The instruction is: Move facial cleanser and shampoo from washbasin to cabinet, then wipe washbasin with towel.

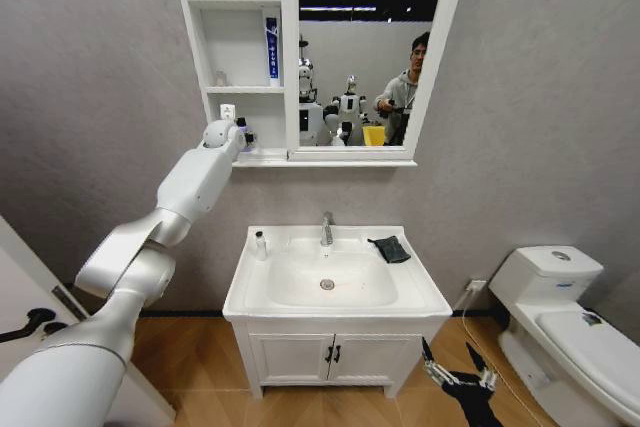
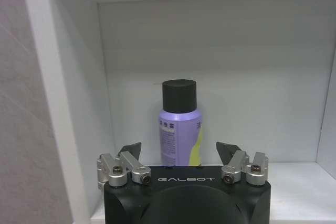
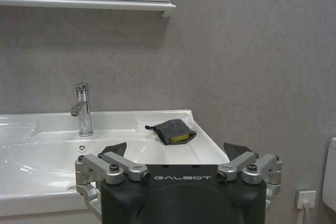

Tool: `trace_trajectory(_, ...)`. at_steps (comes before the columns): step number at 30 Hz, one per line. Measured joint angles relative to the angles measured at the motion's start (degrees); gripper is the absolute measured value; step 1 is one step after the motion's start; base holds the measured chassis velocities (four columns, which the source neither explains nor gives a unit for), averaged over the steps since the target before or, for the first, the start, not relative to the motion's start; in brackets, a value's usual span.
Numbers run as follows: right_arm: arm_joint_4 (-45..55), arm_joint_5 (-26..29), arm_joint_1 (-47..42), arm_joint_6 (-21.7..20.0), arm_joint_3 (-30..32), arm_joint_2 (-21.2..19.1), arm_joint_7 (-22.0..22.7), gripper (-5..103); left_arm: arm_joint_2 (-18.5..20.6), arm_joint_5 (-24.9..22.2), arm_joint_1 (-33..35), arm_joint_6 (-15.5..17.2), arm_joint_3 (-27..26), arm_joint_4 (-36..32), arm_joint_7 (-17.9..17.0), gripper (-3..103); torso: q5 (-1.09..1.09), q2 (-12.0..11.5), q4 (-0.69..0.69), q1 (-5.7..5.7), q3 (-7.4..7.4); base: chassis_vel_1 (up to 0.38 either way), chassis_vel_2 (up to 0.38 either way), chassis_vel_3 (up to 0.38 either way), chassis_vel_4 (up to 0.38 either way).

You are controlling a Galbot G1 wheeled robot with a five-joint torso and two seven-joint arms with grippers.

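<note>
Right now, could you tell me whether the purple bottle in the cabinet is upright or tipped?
Upright: the purple bottle stands cap-up on the cabinet shelf, ahead of the open left gripper.

Legible markings:
- "GALBOT" — pale lettering on the black housing of the left gripper point(image 2: 181, 153), behind its fingers.
- "GALBOT" — same lettering on the right gripper point(image 3: 176, 153) housing.
- Purple bottle point(image 2: 180, 132) in the cabinet point(image 2: 63, 103) niche — label carries small print, too fine to read.
</note>
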Motion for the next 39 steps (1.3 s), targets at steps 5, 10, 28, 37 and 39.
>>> trace_trajectory(5, 0.1, -0.3, 0.7, -0.4, -0.4, -0.2, 0.0, 100, 7.6, -5.9, 5.9, -5.1, 2.6, -15.3, -1.4, 98, 0.0, 0.0, 0.02, 0.0, -0.01, 0.0, 0.0, 0.0, 0.0)
trace_trajectory(10, 0.2, -0.3, 0.7, -0.7, -0.2, -0.4, 0.2, 100, 16.5, -6.5, 20.2, -14.2, 2.6, -35.7, 1.5, 100, -0.01, 0.0, -0.03, -0.01, -0.01, 0.0, 0.0, 0.0, 0.0)
trace_trajectory(28, 0.5, -2.6, -0.6, -0.3, -0.7, 1.1, 0.3, 100, 12.1, 18.7, 58.3, -27.6, -10.9, -33.1, 9.5, 100, 0.01, 0.0, 0.0, -0.01, -0.01, 0.0, 0.0, 0.0, 0.0)
trace_trajectory(37, 0.7, -2.4, -1.6, 0.4, 0.2, 1.1, 0.3, 100, 6.6, 20.8, 56.1, -27.8, -10.2, -23.2, 10.9, 100, 0.02, 0.0, -0.01, 0.0, 0.0, 0.0, 0.0, 0.0, 0.0)
trace_trajectory(39, 0.7, -2.3, -1.7, 0.5, 0.5, 1.1, 0.3, 100, 5.7, 20.9, 55.5, -27.8, -10.1, -21.7, 11.5, 100, 0.0, 0.0, -0.01, 0.0, 0.0, 0.0, 0.0, 0.0, 0.0)
